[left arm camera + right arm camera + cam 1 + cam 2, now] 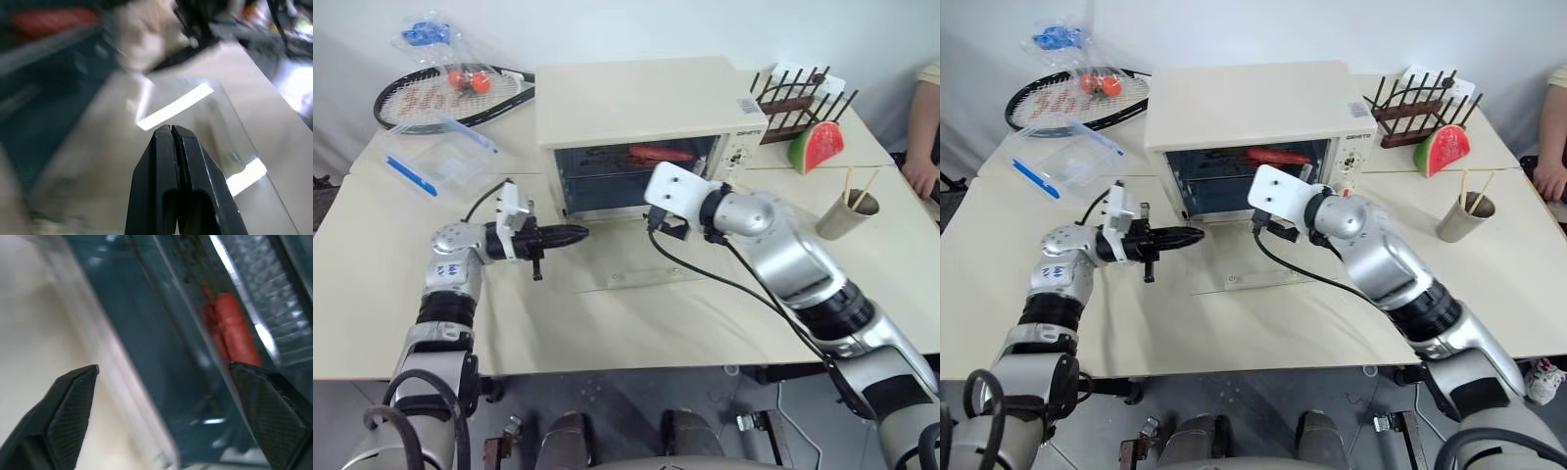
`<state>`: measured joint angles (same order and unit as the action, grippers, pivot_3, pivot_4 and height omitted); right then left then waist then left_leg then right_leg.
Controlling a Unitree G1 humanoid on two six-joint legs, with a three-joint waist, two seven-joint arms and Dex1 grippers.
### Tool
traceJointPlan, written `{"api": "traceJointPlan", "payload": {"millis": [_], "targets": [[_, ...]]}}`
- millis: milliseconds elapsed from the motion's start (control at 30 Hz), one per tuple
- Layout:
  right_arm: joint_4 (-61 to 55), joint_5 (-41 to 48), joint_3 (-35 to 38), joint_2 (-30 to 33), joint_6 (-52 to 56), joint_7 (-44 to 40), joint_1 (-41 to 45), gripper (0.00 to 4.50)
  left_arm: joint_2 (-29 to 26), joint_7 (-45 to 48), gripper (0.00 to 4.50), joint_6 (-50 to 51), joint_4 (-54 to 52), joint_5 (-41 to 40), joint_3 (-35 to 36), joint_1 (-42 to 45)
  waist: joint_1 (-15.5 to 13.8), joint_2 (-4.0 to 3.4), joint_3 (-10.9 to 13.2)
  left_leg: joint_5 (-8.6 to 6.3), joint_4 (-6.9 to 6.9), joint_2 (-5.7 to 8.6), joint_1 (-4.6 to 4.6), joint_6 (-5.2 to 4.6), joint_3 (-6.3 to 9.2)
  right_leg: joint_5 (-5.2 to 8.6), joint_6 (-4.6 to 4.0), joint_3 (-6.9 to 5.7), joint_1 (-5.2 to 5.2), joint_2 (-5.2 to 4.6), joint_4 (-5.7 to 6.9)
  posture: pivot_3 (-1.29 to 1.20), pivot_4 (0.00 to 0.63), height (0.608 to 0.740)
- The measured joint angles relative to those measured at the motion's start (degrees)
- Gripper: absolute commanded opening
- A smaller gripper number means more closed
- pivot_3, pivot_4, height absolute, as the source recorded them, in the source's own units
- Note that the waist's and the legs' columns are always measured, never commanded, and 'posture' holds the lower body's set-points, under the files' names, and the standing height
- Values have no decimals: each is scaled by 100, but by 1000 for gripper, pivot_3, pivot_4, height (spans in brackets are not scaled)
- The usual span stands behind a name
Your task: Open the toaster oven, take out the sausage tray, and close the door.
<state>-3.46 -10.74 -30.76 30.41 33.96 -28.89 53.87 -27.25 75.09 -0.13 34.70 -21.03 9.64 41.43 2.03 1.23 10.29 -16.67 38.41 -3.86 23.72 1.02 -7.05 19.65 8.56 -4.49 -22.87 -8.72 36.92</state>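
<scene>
The cream toaster oven (636, 98) stands at the middle of the table. Its glass door (619, 257) is folded down flat in front of it. Inside, a red sausage (658, 154) lies on the sausage tray (274, 308), high in the cavity. My right gripper (164, 366) is open just outside the oven mouth, pointing in at the sausage (234, 333), with nothing between its fingers. My left gripper (578, 234) is shut and empty. It hovers over the left edge of the lowered door (195, 112).
A tennis racket (450, 98) with two small red balls, a plastic bag (429, 34) and a clear box with blue clips (440, 157) lie at the back left. A wooden rack (798, 98), a watermelon slice (816, 145) and a cup of chopsticks (847, 215) stand on the right. A person's hand (922, 174) rests at the right edge.
</scene>
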Motion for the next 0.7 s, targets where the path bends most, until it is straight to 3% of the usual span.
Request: {"api": "traceJointPlan", "payload": {"millis": [167,300,567,700], "targets": [[1144,-766,-298,-531,-894,319,349,4500,45,-931,38,746,-1692,-561,432,-1299,153,0,0,2,-19,0,-10,3,11,0,0,-2,1,0,13,0,150,740],[1680,-1198,-429,-727,-1462,361,421,4500,-4,-1406,38,1318,-2602,-949,660,-1807,165,0,0,2,-18,0,-9,4,16,0,0,-3,4,0,14,0,150,740],[2422,-1920,-514,-1072,-2134,366,646,4500,-53,-2001,38,1685,-3290,-1251,853,-2334,155,0,0,3,-20,-1,-15,5,10,0,0,-1,7,0,13,0,150,740],[2925,-2266,-513,-1308,-2150,503,844,3578,-51,-2128,0,1697,-3424,-1298,852,-2331,156,0,0,3,-21,-1,-16,6,10,0,0,-1,7,0,13,0,150,740]]}}
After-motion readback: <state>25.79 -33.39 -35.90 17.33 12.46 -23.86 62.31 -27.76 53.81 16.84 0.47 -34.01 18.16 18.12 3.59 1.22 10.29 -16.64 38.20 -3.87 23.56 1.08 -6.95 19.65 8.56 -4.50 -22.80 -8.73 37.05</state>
